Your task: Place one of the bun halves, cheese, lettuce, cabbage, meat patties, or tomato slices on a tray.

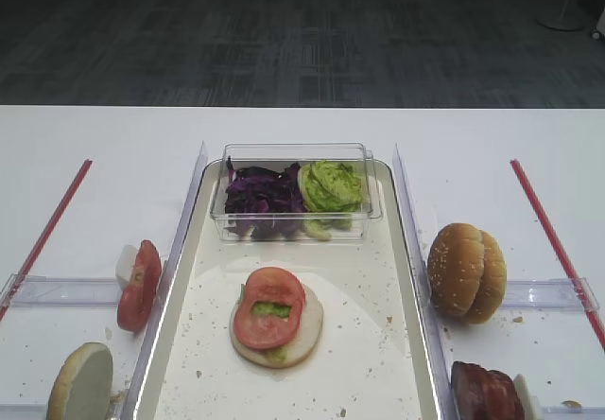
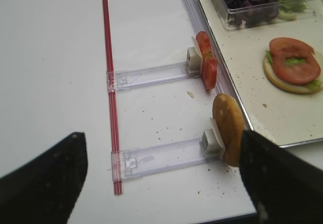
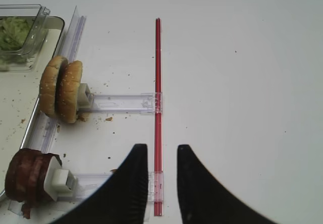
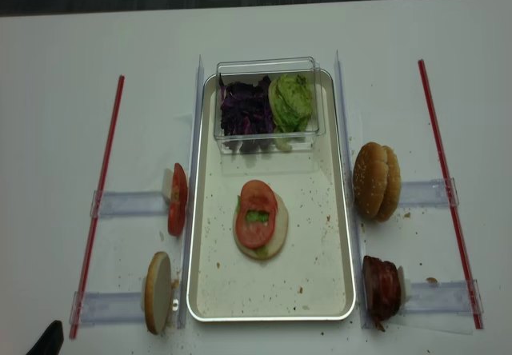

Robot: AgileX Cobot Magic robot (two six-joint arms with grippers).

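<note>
Tomato slices stand on edge in a holder just left of the tray, where a bun half already carries lettuce and one slice. They look soft, wet and slippery, so a light pinch across the flat faces seems best. The left gripper gapes wide nearby; the right gripper is partly closed, empty.

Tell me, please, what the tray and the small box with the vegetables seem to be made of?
The tray looks like metal: silvery raised rim with a sheen, cream-white matte floor speckled with crumbs, perhaps coated. The small box looks like clear hard plastic: the purple cabbage and green lettuce show through its glossy walls.
</note>
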